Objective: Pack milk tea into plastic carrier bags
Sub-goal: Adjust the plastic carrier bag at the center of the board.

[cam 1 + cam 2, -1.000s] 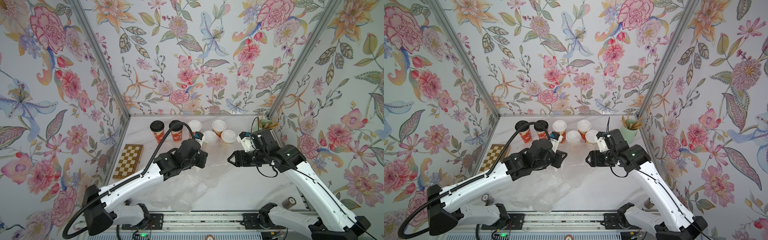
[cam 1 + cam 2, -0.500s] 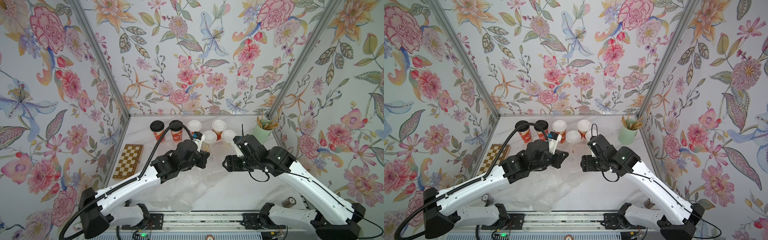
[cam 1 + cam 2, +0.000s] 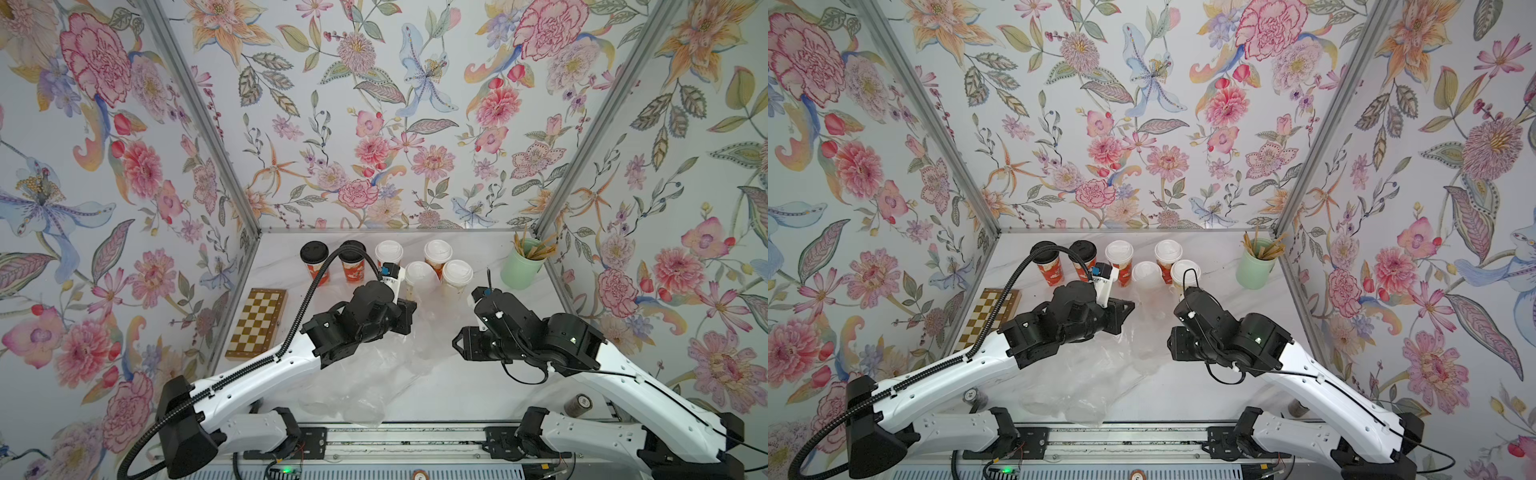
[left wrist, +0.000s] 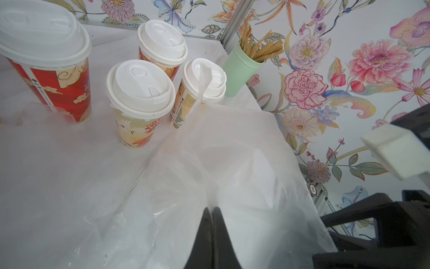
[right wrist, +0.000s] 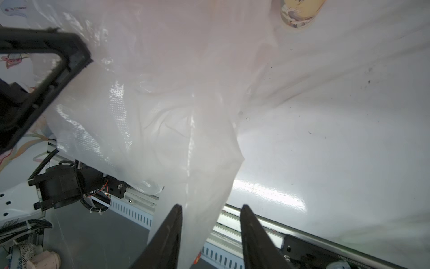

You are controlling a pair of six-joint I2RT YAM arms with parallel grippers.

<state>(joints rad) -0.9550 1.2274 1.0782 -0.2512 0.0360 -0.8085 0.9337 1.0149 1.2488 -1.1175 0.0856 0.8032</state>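
The step in hand is opening a bag; nothing is loaded yet. The left gripper [image 4: 211, 210] is pressed fully together on a fold of a thin, crinkly transparent plastic carrier bag [image 4: 232, 149], which rises as a loose tent at the centre of both top views. The right gripper [image 5: 210, 207] has its jaws parted, with a hanging strip of the same film between them but not pinched. The six tall paper milk tea cups [image 3: 419, 270], two black-lidded and four white-lidded, stand clustered in the upper middle of a top view, all outside the bag. Next, I judge, the right jaws must close on the opposite layer and draw away from the left so the mouth gapes. The slippery film could bunch both layers together.
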